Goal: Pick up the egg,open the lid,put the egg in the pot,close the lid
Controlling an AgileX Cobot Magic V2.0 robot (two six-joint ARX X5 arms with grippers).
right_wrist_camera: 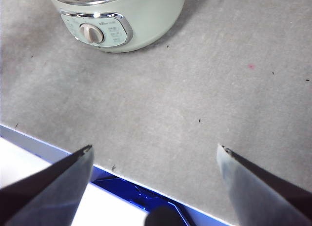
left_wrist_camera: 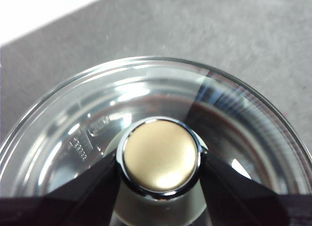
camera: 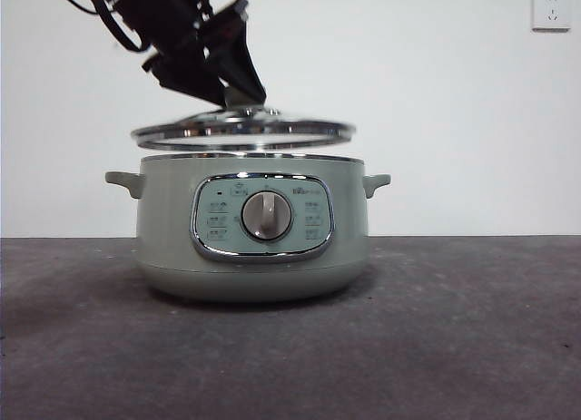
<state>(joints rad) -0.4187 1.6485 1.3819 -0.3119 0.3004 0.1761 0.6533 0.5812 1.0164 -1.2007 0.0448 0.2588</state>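
Between the jaws of our left claw (left_wrist_camera: 161, 162): the lid (camera: 243, 130), pinched by its knob (left_wrist_camera: 161, 155) and hanging level just above the pot (camera: 251, 228), gap showing. Right claw (right_wrist_camera: 153, 160): wide open, empty, well back from the pot; egg not visible. We advise lowering straight down, rim centred.
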